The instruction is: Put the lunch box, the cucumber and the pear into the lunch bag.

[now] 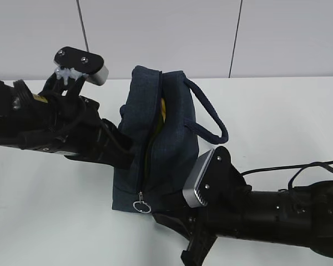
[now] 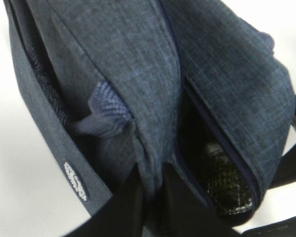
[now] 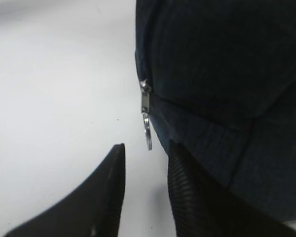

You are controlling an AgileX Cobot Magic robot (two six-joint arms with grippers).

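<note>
The navy lunch bag (image 1: 172,138) stands upright mid-table with its zipper open down the front. A yellow patch of the pear (image 1: 162,113) shows in the opening. In the left wrist view a dark green piece, seemingly the cucumber (image 2: 229,190), lies inside the bag (image 2: 128,74). The lunch box is hidden. My left gripper (image 2: 152,174) is shut on the fabric edge of the bag's opening, at the bag's left side (image 1: 127,152). My right gripper (image 3: 145,148) is open, with the silver zipper ring pull (image 3: 147,134) hanging just ahead of its fingertips, at the bag's front bottom (image 1: 142,206).
A padded loop handle (image 1: 211,111) sticks out to the bag's right. The white table (image 1: 55,221) runs to a white wall at the back. My right arm's cable (image 1: 288,166) hangs in the air above the arm at the right.
</note>
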